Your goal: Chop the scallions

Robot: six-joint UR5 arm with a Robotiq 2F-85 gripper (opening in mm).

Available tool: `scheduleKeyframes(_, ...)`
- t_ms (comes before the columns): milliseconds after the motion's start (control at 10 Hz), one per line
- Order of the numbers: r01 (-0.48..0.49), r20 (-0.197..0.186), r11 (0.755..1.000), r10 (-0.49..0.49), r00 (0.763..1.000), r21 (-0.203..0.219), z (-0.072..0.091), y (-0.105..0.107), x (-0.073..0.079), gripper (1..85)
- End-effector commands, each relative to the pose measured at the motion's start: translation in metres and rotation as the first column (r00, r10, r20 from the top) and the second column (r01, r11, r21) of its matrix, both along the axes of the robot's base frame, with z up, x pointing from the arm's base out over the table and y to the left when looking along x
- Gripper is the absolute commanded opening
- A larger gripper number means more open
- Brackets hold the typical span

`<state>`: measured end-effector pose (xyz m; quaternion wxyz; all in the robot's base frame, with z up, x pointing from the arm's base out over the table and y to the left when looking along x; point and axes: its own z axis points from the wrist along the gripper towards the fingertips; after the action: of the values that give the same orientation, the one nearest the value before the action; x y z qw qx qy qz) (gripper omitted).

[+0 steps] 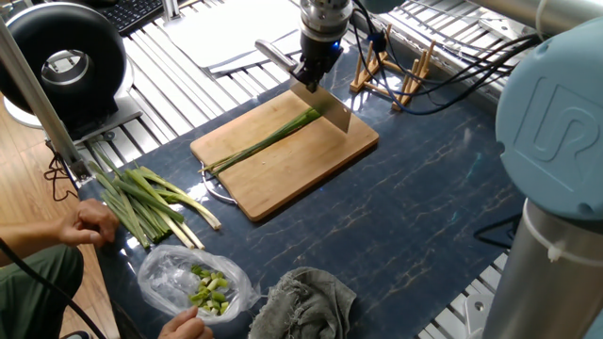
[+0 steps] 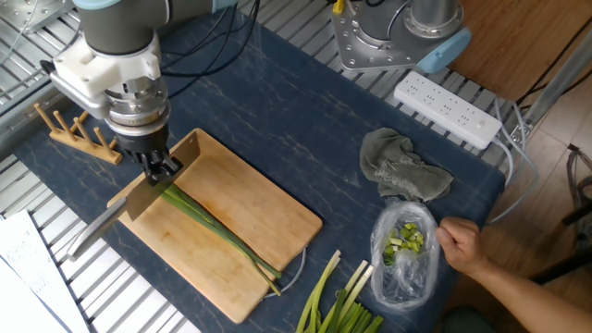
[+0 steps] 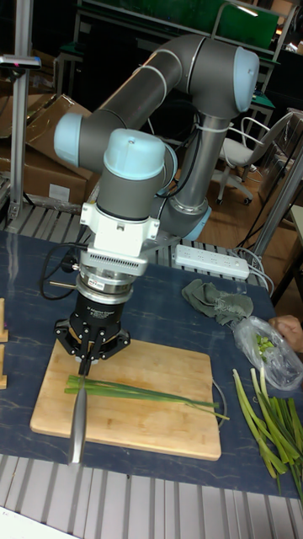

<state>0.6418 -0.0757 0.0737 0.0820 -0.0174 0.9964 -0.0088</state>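
A few slender green scallions (image 1: 268, 141) lie lengthwise on the wooden cutting board (image 1: 292, 184), whole along their length (image 2: 220, 231) (image 3: 147, 392). My gripper (image 1: 309, 75) is shut on a metal knife (image 1: 330, 106) at the top edge of the blade. The wide blade (image 2: 165, 174) stands edge-down across the stalks at their far end, and the handle (image 3: 77, 425) sticks out past the board's edge. In the tall fixed view the gripper (image 3: 91, 355) hovers just above the stalks' left tip. Whether the edge touches the board, I cannot tell.
A thick bundle of white-based stalks (image 1: 146, 202) lies left of the board. A person's hands (image 1: 89, 224) rest beside it and by a clear bag of chunks (image 1: 198, 282). A grey rag (image 1: 306, 301), a wooden rack (image 1: 391, 75) and a power strip (image 2: 449, 109) lie around.
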Motion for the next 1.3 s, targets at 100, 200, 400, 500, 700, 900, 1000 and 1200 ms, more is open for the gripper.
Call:
scheduleKeyframes(100,0.005,0.011,1.0,-0.005,1.0,0.012,-0.001,0.002,0.003,1.3)
scheduleKeyframes(200,0.005,0.011,1.0,-0.005,1.0,0.012,-0.001,0.003,0.004,1.3)
scheduleKeyframes(400,0.005,0.011,1.0,-0.005,1.0,0.017,0.0,0.005,0.006,1.3)
scheduleKeyframes(500,0.005,0.014,1.0,-0.005,1.0,0.018,0.0,0.005,0.008,1.3)
scheduleKeyframes(700,-0.005,0.014,1.0,0.005,1.0,0.026,0.0,0.002,0.011,1.3)
scheduleKeyframes(900,-0.01,0.028,0.999,0.009,1.0,0.032,-0.004,0.002,0.017,1.3)
scheduleKeyframes(1000,-0.01,0.03,0.999,0.009,1.0,0.032,-0.004,0.003,0.019,1.3)
scheduleKeyframes(1200,-0.006,0.024,1.0,0.005,1.0,0.03,0.002,0.005,0.021,1.3)
